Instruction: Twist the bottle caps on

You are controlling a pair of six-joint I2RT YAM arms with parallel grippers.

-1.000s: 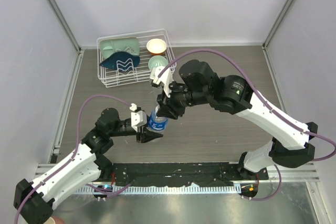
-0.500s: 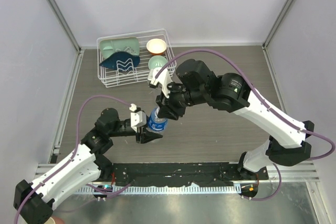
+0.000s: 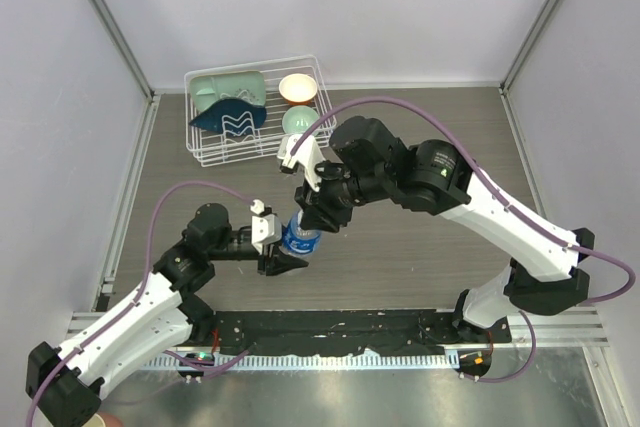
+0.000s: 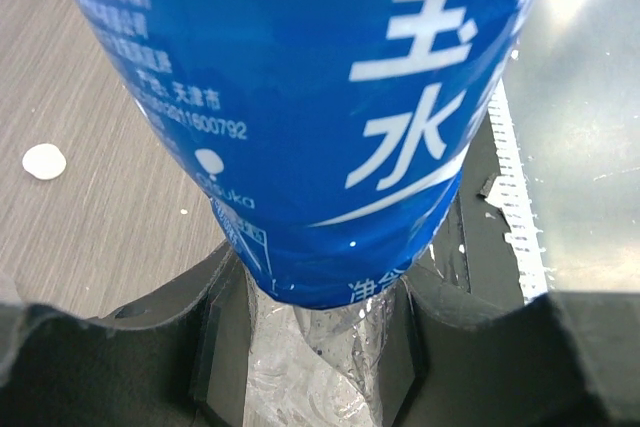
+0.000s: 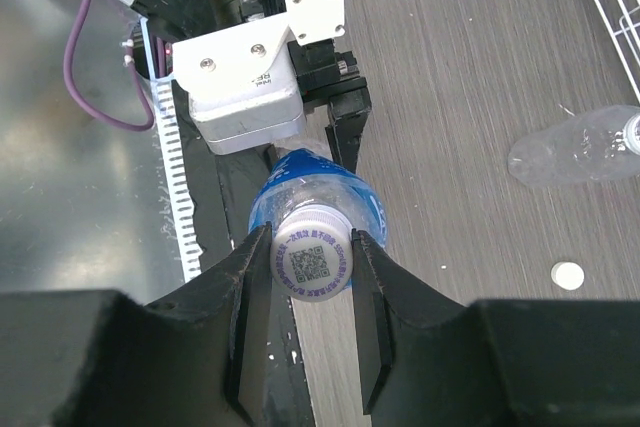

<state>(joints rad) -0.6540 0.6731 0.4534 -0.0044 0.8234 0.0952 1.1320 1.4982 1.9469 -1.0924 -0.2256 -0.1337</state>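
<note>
At table centre: bottle [image 3: 299, 237], blue label, roughly upright, lower body clamped in our left gripper [image 4: 318, 342]. On its neck: cap [image 5: 312, 263], pinched from above by our right gripper [image 5: 312, 269], a finger touching each side. In the right wrist view, at 2 o'clock of it: plain bottle [image 5: 575, 152], standing upright; at 4 o'clock: loose cap [image 5: 568, 275]. Risks, as we judge them: cap sits crooked and cross-threads; thin wall buckles or bottle spins in the left grip under torque; fingers slip round the cap.
</note>
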